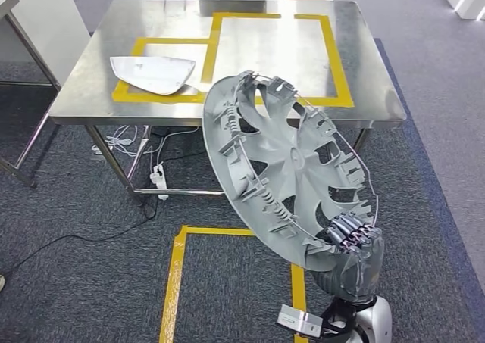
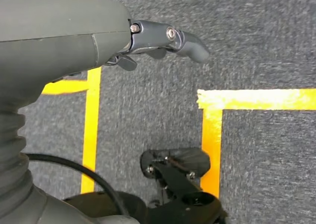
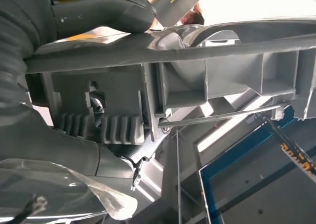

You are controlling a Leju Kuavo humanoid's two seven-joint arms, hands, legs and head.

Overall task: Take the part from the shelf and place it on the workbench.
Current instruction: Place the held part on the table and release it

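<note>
R hand (image 1: 353, 244) grips the wheel cover (image 1: 286, 169) by its lower rim; the disc tilts up and fwd-left from the hand, top edge overlapping the workbench (image 1: 86, 93) front edge, right half. Not yet set down, I'd judge the taped rectangle (image 1: 337, 63) near the bench's right end is straight ahead. L hand (image 2: 164, 38) hangs over the carpet, holding nothing, fingers loosely apart.

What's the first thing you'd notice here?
The big grey hubcap, held up tilted by the robot's right hand in front of the shiny steel workbench. On the workbench, a white curved panel lies in a box of yellow tape.
</note>
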